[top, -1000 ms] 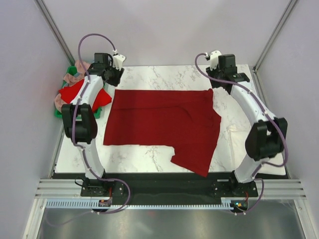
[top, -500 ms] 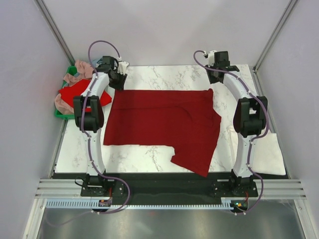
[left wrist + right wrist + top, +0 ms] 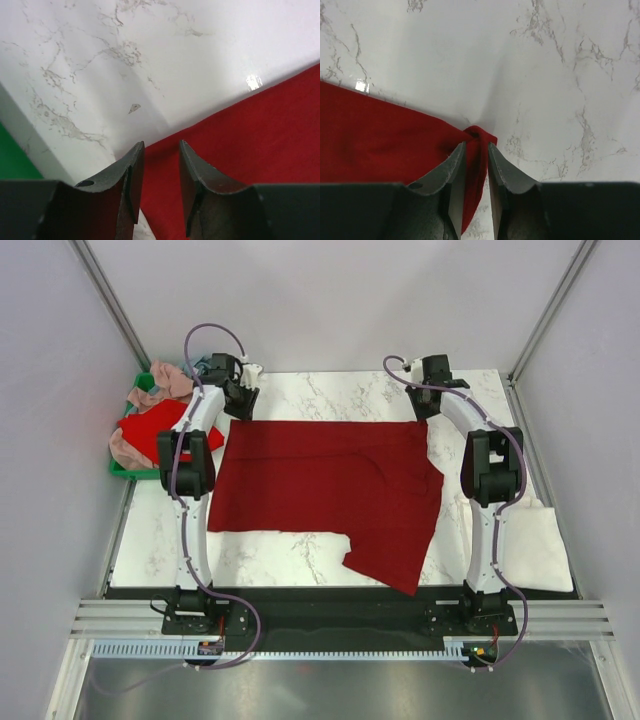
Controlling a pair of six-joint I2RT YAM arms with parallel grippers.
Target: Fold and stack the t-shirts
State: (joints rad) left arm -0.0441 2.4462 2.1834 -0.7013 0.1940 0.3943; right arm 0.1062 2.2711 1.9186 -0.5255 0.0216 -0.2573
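Observation:
A dark crimson t-shirt (image 3: 320,490) lies spread flat on the marble table (image 3: 330,390), with a flap sticking out at the near right. My left gripper (image 3: 238,405) is low at its far left corner. In the left wrist view the left gripper (image 3: 160,145) is open, its jaws straddling the corner of the crimson cloth (image 3: 250,140). My right gripper (image 3: 425,408) is at the far right corner. In the right wrist view the right gripper (image 3: 476,145) is closing on a bunched fold of the crimson shirt (image 3: 380,135).
A green crate (image 3: 120,468) at the table's far left corner holds a bright red shirt (image 3: 150,425) and dusty pink cloth (image 3: 165,375). A cream-white folded cloth (image 3: 535,540) lies at the table's right edge. Crate green shows in the left wrist view (image 3: 15,160).
Both arms have stretched out and dropped towards the table's far edge, bringing the grippers down onto the shirt's two far corners. The shirt has stayed flat.

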